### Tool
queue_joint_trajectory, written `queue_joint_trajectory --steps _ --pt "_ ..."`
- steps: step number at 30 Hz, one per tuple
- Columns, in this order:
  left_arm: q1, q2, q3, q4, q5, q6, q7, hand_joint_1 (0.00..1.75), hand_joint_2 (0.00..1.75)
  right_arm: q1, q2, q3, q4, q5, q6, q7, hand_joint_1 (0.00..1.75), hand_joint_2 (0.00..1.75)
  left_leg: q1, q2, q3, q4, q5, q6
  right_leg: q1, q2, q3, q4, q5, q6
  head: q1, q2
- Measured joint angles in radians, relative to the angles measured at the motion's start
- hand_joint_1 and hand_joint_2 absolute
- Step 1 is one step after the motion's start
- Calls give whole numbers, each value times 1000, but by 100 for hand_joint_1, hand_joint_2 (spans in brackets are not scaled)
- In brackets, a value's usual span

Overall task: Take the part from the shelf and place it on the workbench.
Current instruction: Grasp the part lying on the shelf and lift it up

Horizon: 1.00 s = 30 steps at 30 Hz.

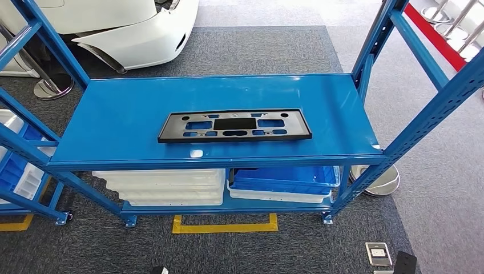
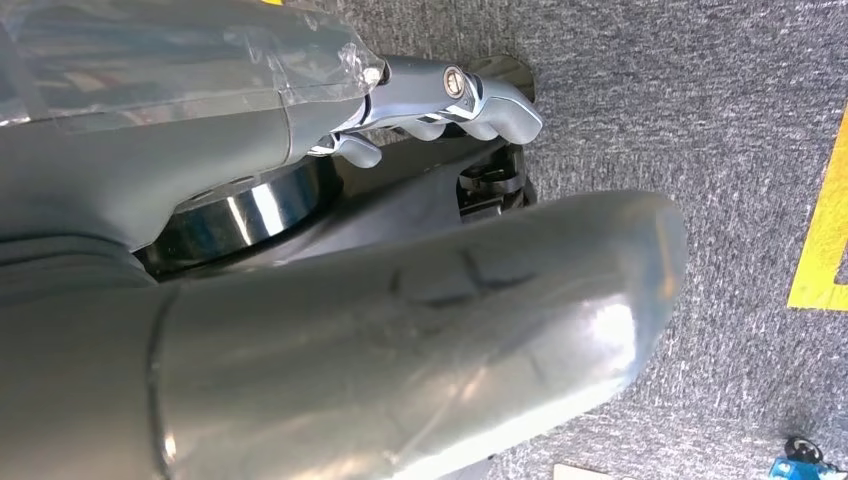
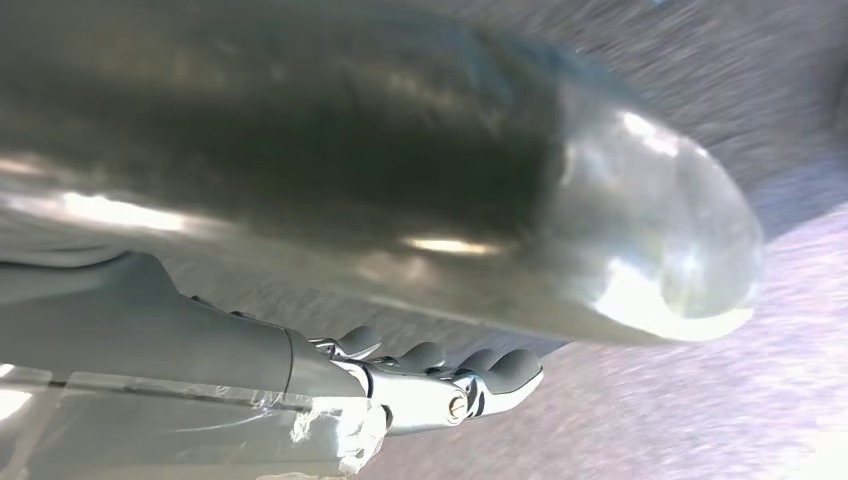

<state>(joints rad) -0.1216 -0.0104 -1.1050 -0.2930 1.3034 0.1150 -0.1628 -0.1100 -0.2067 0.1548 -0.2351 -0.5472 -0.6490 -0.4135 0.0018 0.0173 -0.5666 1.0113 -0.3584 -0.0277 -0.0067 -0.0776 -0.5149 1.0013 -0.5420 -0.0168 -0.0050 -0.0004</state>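
The part is a flat black rectangular frame with several cut-outs (image 1: 234, 126). It lies flat on the top level of the blue shelf (image 1: 125, 114), near the front edge and about the middle. My left hand (image 2: 440, 190) hangs over grey carpet with its thick grey thumb (image 2: 420, 350) and its fingers (image 2: 470, 105) apart, holding nothing. My right hand (image 3: 450, 290) hangs the same way over carpet, its thumb (image 3: 400, 170) apart from its fingers (image 3: 480, 380), with nothing in it.
Blue uprights (image 1: 374, 40) stand at the shelf's corners. On the lower level lie stacked white trays (image 1: 165, 185) and a blue bin (image 1: 285, 178). A second blue rack with bins (image 1: 17, 165) is on the left. A white car body (image 1: 114, 23) sits behind, and yellow floor tape (image 1: 225, 227) in front.
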Motion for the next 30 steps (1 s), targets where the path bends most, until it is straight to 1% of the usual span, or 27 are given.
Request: queue_joint_trajectory --steps 3,6,12,15,17,20,22,24,26,30 --pt "0 2 -8 2 4 -7 -6 0 0 5 6 -43 -59 -22 37 -54 0 0 0 0 0 0 0 0 0 0 0 0 0 0 0 0" --pt "0 5 -17 3 6 -11 -12 0 0 4 10 -69 -97 -54 110 -86 0 0 0 0 0 0 0 0 0 0 0 0 0 0 0 0" --pt "-1 8 -26 5 6 -19 -18 0 0 -20 19 -69 -123 -83 276 -75 0 0 0 1 0 0 0 0 0 0 0 0 0 0 0 0" --pt "-1 8 -27 6 6 -21 -21 0 0 -37 28 -56 -129 -72 323 -81 0 0 0 0 0 0 0 0 0 0 0 0 0 0 0 0" --pt "-1 10 -29 8 6 -21 -24 0 0 -46 36 -46 -139 -56 312 -124 0 0 0 0 0 0 0 0 0 0 0 0 0 0 0 0" --pt "0 12 -35 11 5 -16 -25 0 0 -51 44 -30 -177 -34 227 -202 0 0 0 0 0 0 0 0 0 0 0 0 0 0 0 0" --pt "1 13 -40 12 4 -15 -25 0 0 -46 46 -19 -223 -23 168 -214 0 0 0 0 0 0 0 0 0 0 0 0 0 0 0 0" --pt "1 14 -44 13 2 -15 -25 0 0 -35 46 -7 -280 -14 134 -209 0 0 0 0 0 0 0 0 0 0 0 0 0 0 0 0" --pt "1 15 -47 14 1 -15 -25 0 0 -21 46 6 -341 -7 132 -206 0 0 0 0 0 0 0 0 0 0 0 0 0 0 1 0" --pt "1 16 -49 14 -1 -18 -25 0 0 -1 46 35 -463 8 184 -209 0 0 0 0 0 0 0 0 0 0 0 0 0 0 0 0"
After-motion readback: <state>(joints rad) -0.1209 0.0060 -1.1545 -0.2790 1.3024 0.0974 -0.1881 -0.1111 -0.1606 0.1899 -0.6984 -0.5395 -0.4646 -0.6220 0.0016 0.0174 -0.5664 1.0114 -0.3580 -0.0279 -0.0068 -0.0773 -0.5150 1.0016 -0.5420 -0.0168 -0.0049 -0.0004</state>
